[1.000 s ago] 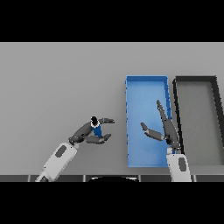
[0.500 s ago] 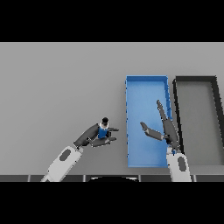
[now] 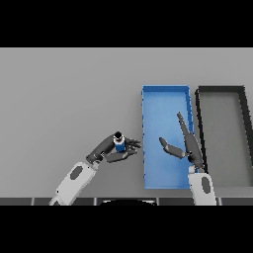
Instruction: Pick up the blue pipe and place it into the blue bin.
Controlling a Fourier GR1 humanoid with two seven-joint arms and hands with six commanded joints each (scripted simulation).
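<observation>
Grey tabletop (image 3: pixel 59 89) fills the head view, plain and flat. Above it, the left hand (image 3: pixel 112 149) has its dark fingers and thumb curled round the short blue pipe with a dark end (image 3: pixel 119 143), which stands roughly upright in the grasp, just left of the bin and outside it. To the right lies the long blue rectangular bin (image 3: pixel 165 90), its near-left wall close to the fingertips of that hand. The right hand (image 3: pixel 187 146) shows over the bin's right half, fingers straight and spread from the thumb, holding nothing. Just beside the blue bin, further right, sits a dark grey rectangular bin (image 3: pixel 220 89).
</observation>
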